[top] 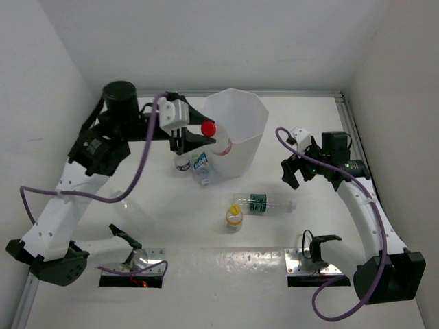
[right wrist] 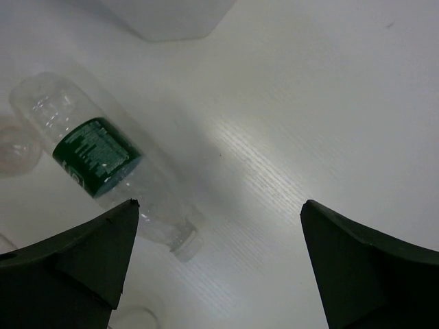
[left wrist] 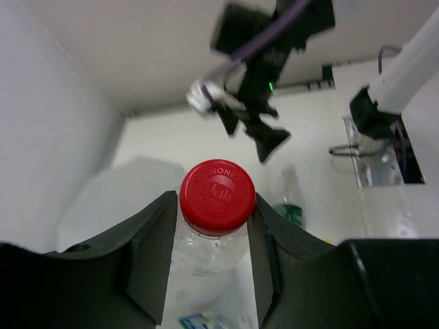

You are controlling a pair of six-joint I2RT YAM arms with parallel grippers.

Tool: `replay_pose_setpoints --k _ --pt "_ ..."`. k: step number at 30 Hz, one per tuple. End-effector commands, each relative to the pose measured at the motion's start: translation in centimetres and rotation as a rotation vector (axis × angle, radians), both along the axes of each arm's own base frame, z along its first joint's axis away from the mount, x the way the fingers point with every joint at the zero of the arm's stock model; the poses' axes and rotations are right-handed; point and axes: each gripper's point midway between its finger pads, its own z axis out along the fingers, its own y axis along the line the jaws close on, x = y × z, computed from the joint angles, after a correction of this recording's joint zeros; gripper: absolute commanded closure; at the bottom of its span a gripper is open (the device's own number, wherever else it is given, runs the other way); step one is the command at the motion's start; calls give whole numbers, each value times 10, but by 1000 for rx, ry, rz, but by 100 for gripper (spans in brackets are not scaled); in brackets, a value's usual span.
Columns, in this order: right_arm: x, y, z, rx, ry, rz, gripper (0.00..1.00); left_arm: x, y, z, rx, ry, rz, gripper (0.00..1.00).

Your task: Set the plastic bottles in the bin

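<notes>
- My left gripper [left wrist: 215,205] is clamped on a clear plastic bottle with a ridged red cap [left wrist: 217,195]. My black fingers [left wrist: 154,253] pinch it just under the cap, which points straight back at my wrist camera.
- In the top view that bottle sits upper centre, right beside the left wall of the tall white translucent faceted bin [top: 243,154]. It's beside the bin, not over the mouth, and its base is off the table.
- My right gripper [right wrist: 219,203] is spread wide with nothing between the fingers, hovering over the smooth white table [right wrist: 309,103].
- A clear bottle with a dark green label [right wrist: 96,157] lies on its side at the left of my right wrist view, neck aimed at the lower centre.
- Progress check: I can't make out a single bottle inside the bin, so I'd call this early going.
- Left to do: the green-label one, a small upright yellow-capped bottle [top: 234,218] just lower left of it, a blue-labelled bottle [top: 201,163], and a white-capped one [top: 182,163] left of the bin's base.
- Materials: the bottles are thin, glossy and round, so the lying one will likely roll. The bin is cloudy and stiff-looking, with flat facets tapering downward.
</notes>
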Motion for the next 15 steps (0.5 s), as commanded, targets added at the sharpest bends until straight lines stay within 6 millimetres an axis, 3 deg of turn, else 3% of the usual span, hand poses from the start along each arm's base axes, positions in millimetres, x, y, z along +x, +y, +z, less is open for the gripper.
replay_pose_setpoints --k 1,3,5,7,11,15 --pt "-16 16 -3 -9 11 198 0 -22 4 57 -56 -99 -68 94" --pt "-16 19 -4 -29 7 257 0 -28 6 95 -131 -141 -65 94" --pt "-17 23 -8 -49 9 306 0 -22 5 122 -206 -167 -32 94" --pt "-18 24 -11 -56 11 321 0 -3 5 128 -223 -190 31 94" --pt "-26 43 -19 -108 6 438 0 44 -3 108 -194 -168 143 94" --pt "-32 57 -37 -194 23 531 3 97 -14 67 -136 -88 246 93"
